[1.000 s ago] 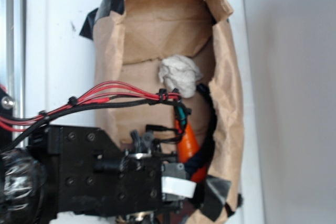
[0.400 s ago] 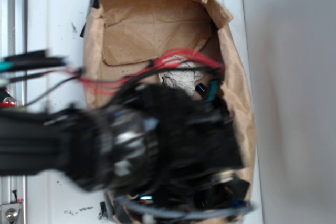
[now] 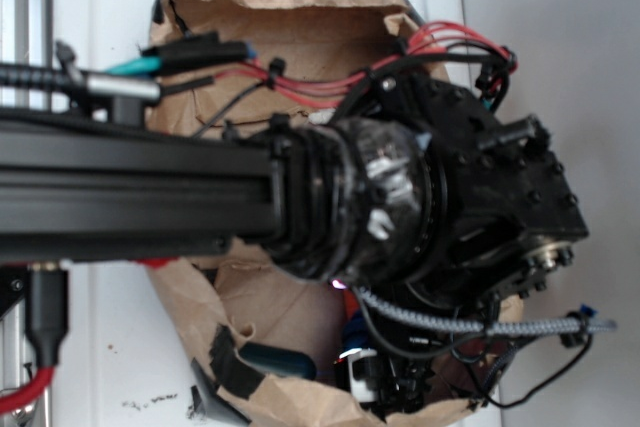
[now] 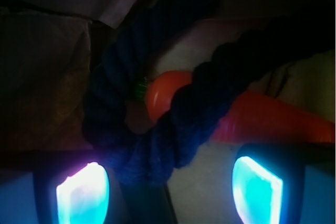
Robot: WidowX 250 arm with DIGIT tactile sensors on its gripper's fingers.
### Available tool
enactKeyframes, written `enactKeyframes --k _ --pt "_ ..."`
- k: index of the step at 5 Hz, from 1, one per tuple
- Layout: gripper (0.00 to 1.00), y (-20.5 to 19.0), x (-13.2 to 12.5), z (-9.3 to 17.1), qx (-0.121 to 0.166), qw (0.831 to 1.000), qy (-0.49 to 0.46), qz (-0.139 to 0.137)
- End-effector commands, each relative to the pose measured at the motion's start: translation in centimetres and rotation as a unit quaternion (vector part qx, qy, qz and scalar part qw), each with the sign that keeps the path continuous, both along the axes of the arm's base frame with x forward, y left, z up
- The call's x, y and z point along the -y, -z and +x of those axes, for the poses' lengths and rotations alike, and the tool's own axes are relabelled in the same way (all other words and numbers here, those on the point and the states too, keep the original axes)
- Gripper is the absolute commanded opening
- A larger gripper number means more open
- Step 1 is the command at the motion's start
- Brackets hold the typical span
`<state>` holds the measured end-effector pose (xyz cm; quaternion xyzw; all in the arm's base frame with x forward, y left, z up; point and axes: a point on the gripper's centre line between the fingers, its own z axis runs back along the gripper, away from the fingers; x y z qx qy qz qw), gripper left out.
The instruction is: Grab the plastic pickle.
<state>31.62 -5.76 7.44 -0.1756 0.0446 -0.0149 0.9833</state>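
Found the gripper (image 4: 169, 179) spread wide in the wrist view, its two fingers (image 4: 84, 195) glowing blue-violet at the bottom corners and well apart, clamping nothing. Saw the thick navy rope (image 4: 157, 129) looped right ahead of them, its lower bend reaching down into the gap near the left finger; could not tell whether touching. Noted the orange carrot (image 4: 262, 124) lying under one strand of that rope, rounded end toward the middle of the view, body running off to the right edge. Caught part of the plastic pickle from the wrist, at the bottom between the fingers. Picked out the plastic pickle (image 3: 280, 359) in the exterior view too: a dark teal oblong lying flat on the floor of the brown paper bag (image 3: 290, 7), near the bag's lower left wall, just beside a patch of black tape (image 3: 235, 375). Placed it to the left of the arm's tip and apart from it, with a sliver of orange showing between the arm and the bag's bottom. Saw the black arm (image 3: 130, 192) stretched across the bag from the left and hiding most of its inside, red wires (image 3: 455, 42) arching over the wrist housing and a grey braided cable (image 3: 450, 325) trailing below it.
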Motion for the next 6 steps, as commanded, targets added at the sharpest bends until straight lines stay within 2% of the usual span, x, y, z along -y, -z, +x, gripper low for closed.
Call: enactKeyframes --k 1,2,3,5,6 --pt "1.0 -2.5 -1.1 -3.7 0.092 0.993 0.067 0.032" --pt "1.0 -3.5 -2.9 -5.1 0.108 0.992 0.069 -0.009" --pt "1.0 -3.4 -2.2 -5.9 0.109 0.99 0.08 -0.032" --pt "1.0 -0.1 0.3 -6.1 0.077 0.993 0.091 -0.014" --pt "1.0 1.3 1.5 -6.5 0.077 0.992 0.104 0.003"
